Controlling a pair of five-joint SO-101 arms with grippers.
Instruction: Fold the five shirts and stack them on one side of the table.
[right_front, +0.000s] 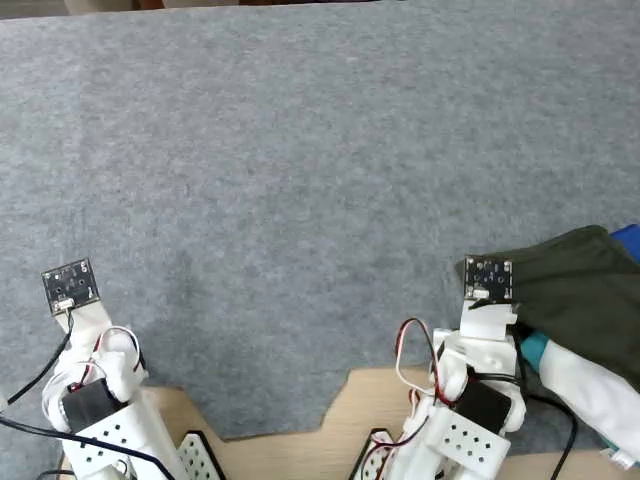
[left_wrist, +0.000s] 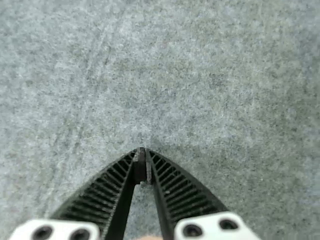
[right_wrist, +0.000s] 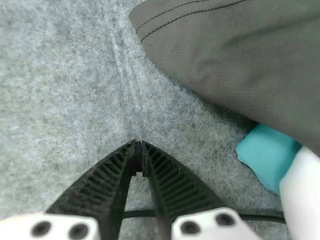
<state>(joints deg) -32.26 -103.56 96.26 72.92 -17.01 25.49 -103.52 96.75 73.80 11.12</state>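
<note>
Shirts (right_front: 582, 292) lie piled just beside the closed right hand (right_wrist: 138, 146)

A grey felt mat (right_front: 300, 200), matt and fuzzy with faint brushed streaks, lies under both grippers. The left gripper (left_wrist: 141, 164) and the right gripper (right_wrist: 138, 157) have black matt plastic fingers (left_wrist: 105, 195) moulded with ribbing, set on smooth white plastic bodies. Just beside the right gripper lies a dark olive shirt (right_wrist: 240, 55) of fine, slightly pitted knit cloth with neat stitched seams. Past it, a teal cloth (right_wrist: 265, 152) looks soft and matt, and a white cloth (right_wrist: 302, 195) looks smooth. Behind the arms' bases shows pale bare wood (right_front: 290, 455), smooth and matt.
</note>
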